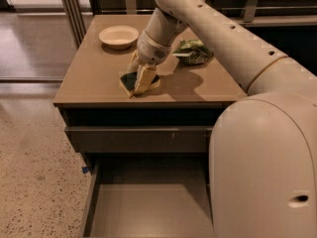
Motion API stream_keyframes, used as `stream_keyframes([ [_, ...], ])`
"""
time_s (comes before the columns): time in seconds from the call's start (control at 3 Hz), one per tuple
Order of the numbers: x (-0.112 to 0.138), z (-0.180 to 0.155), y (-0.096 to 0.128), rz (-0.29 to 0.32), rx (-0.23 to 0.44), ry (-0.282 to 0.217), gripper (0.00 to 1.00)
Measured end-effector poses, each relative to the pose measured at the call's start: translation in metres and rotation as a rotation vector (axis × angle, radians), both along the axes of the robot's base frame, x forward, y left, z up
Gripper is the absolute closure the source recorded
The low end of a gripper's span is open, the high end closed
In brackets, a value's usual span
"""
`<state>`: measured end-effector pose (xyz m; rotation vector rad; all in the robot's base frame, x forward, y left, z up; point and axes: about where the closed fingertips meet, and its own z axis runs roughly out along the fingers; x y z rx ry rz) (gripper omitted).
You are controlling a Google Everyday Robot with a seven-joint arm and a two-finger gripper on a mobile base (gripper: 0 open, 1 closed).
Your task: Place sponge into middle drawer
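Observation:
The sponge, dark green on top with a pale yellow body, lies flat on the brown cabinet top near its front edge. My gripper reaches down onto it from the back right. It is partly open and closing, with one pale finger in front of the sponge's right part and the other behind it. The sponge rests on the top and is not lifted. The middle drawer is pulled out below, a wide shallow tray with a bare floor. My arm's large white body hides its right side.
A pale bowl stands at the back left of the top. A green foil snack bag lies at the back right. A shut drawer front sits above the open drawer. Speckled floor lies to the left.

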<state>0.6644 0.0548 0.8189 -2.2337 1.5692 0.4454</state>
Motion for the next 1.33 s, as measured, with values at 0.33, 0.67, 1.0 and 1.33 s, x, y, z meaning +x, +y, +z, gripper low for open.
stream_keyframes([
  [0.33,0.0000,0.0000,0.0000,0.000,0.000,0.000,0.89],
  [0.67,0.0000,0.0000,0.0000,0.000,0.000,0.000,1.00],
  [1.0,0.0000,0.0000,0.0000,0.000,0.000,0.000,0.98],
  [1.33,0.0001,0.0002,0.0032,0.010,0.017,0.000,1.00],
])
